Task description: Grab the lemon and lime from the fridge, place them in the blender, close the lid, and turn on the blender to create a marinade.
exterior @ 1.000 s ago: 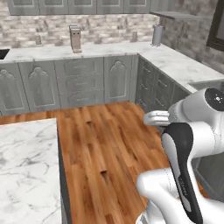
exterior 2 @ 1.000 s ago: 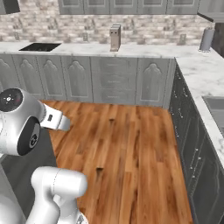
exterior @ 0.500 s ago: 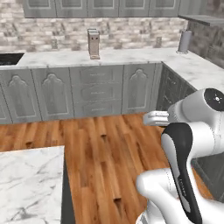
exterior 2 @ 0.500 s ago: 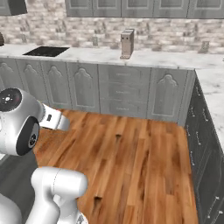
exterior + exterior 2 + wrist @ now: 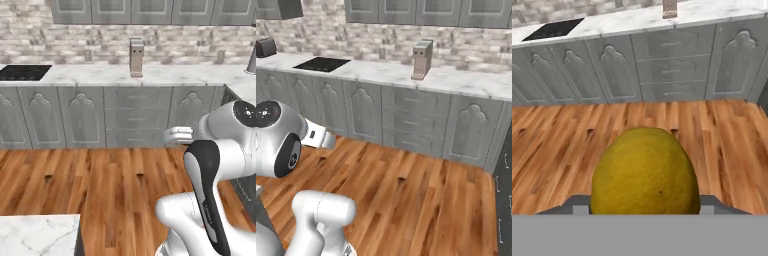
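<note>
In the hand view a dull yellow lemon [image 5: 644, 172] sits large and close, and my gripper [image 5: 644, 207] is shut on it. Only the grey fingertips [image 5: 577, 206] peek out at its sides. From the base cameras the arm is folded close to the body, with the white hand [image 5: 177, 135] held above the wood floor [image 5: 100, 185]. That hand [image 5: 320, 139] points toward the cabinets. The lime, fridge, blender and lid are out of view.
A marble counter [image 5: 90, 75] on grey cabinets runs across ahead, with a black cooktop [image 5: 321, 64] and a tall grey appliance [image 5: 136, 57]. A dark toaster-like box [image 5: 265, 47] stands far left. A marble island corner [image 5: 37, 242] is at lower left.
The whole picture has slid to the right, so the base has turned left. The corner counter has mostly left the view and the cooktop has come further in. The arm keeps its folded pose.
</note>
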Available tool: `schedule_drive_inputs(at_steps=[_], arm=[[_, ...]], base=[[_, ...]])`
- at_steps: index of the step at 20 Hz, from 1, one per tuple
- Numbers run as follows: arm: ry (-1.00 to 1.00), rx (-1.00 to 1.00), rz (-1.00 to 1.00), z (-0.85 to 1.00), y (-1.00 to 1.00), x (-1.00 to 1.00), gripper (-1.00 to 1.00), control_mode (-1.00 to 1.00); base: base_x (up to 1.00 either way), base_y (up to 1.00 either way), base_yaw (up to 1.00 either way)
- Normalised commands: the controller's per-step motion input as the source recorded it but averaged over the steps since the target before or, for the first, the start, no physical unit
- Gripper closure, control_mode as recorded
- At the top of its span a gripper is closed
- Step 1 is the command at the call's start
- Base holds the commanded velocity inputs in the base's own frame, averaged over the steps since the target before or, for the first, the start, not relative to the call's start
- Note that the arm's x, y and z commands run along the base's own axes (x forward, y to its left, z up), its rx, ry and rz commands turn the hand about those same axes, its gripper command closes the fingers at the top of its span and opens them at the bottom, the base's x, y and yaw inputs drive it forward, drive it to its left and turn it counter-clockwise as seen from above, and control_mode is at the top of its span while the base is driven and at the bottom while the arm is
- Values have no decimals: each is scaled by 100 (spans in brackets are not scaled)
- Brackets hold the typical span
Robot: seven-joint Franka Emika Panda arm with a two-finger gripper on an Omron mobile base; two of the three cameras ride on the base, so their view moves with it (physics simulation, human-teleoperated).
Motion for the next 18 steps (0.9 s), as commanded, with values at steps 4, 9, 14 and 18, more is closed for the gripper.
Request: schedule_drive_inputs(at_steps=[4, 9, 14, 18], arm=[[0, 0, 0, 0, 0, 0, 100, 100], [0, 0, 0, 0, 0, 0, 100, 100], [0, 0, 0, 0, 0, 0, 100, 100], [0, 0, 0, 0, 0, 0, 100, 100]], base=[[100, -20, 47], [100, -20, 59], [100, -16, 64], [100, -15, 65]])
